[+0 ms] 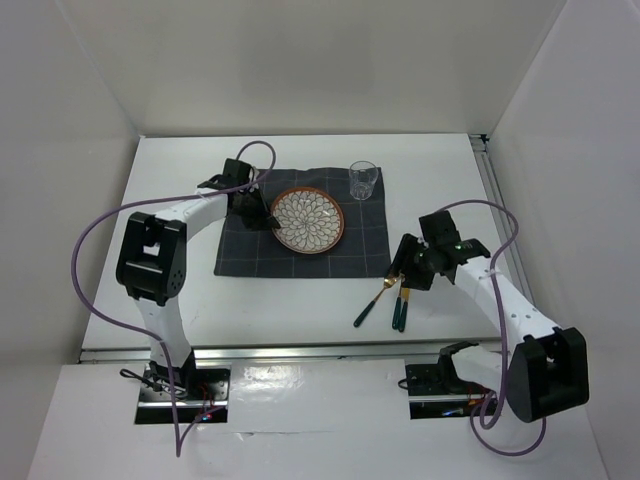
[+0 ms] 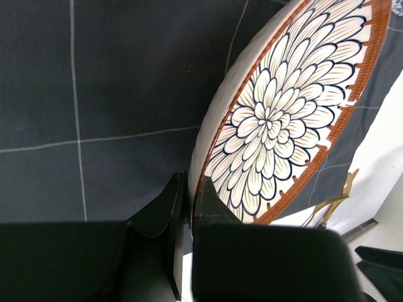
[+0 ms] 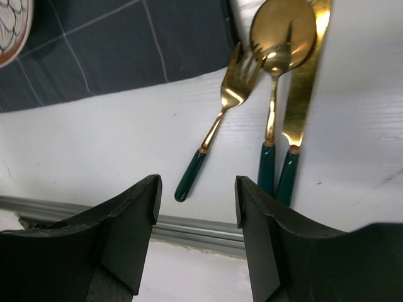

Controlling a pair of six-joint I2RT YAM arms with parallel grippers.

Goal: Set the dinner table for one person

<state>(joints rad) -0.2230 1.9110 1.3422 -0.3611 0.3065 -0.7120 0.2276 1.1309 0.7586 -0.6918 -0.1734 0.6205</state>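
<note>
Left hand (image 2: 191,204) clamped tight, right hand (image 3: 196,198) spread apart.

Bright, even light came from overhead, washing the white counter (image 1: 440,170) and walls (image 1: 300,60) nearly flat — shadows were faint and soft. In the right wrist view the gold cutlery (image 3: 277,38) glared, the knife brightest, the spoon bowl duller. The right tool (image 3: 196,195) and left tool (image 2: 191,195) were dark, close and slightly soft in their own views, while the plate (image 2: 283,119) showed a crisp pattern.
</note>
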